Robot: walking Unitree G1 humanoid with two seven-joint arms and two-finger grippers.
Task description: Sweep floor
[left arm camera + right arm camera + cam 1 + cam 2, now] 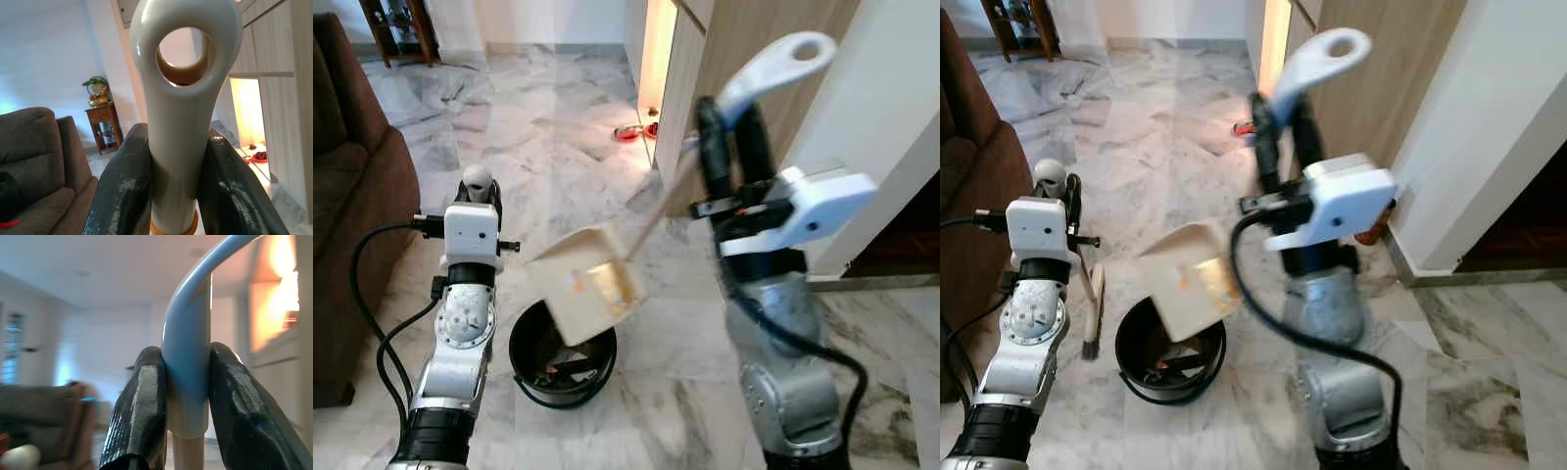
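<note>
My right gripper [732, 125] is shut on the pale loop-ended handle [791, 55] of a long wooden-shafted dustpan [589, 290]. The cream pan hangs tilted, mouth down, just over a black bin [562, 364] on the marble floor, with dark debris inside the bin. In the right wrist view both fingers [142, 401] clamp the handle. My left gripper [480, 191] is shut on the white broom handle [181, 98], which ends in a round hole. The broom's brush head [1092, 318] rests on the floor left of the bin.
A brown sofa [352, 196] runs along the left. A wooden cabinet [744, 59] and a white wall corner [891, 117] stand on the right. Red bowls [628, 133] sit on the floor by the cabinet. Open marble floor [529, 127] stretches ahead.
</note>
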